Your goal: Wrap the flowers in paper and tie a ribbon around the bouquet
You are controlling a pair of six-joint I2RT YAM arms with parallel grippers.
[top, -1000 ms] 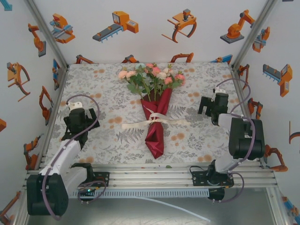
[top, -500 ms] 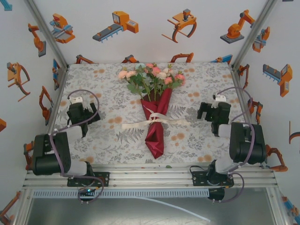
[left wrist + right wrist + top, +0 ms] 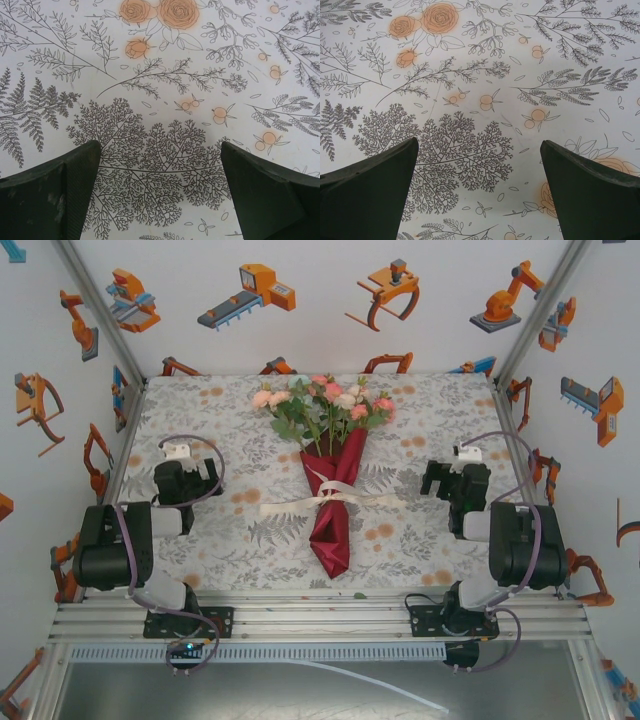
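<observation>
The bouquet lies in the middle of the table in the top view. Its pink, peach and cream flowers point(image 3: 325, 403) point to the far side. The dark red paper point(image 3: 333, 515) forms a cone round the stems, and the cream ribbon point(image 3: 335, 498) is tied across it with ends trailing to both sides. My left gripper point(image 3: 183, 482) hangs well to the left of it, over the patterned cloth. My right gripper point(image 3: 456, 481) hangs about as far to the right. Both stand open with nothing between the fingers: left gripper point(image 3: 160, 146), right gripper point(image 3: 479, 144).
A cloth printed with grey leaves and orange dots point(image 3: 230, 530) covers the table. Walls with printed robot pictures close the left, far and right sides. An aluminium rail point(image 3: 320, 615) with both arm bases runs along the near edge.
The left arm has come down a little, with its gripper shifting slightly right and farther. The right gripper has hardly moved. The bouquet has not moved.
</observation>
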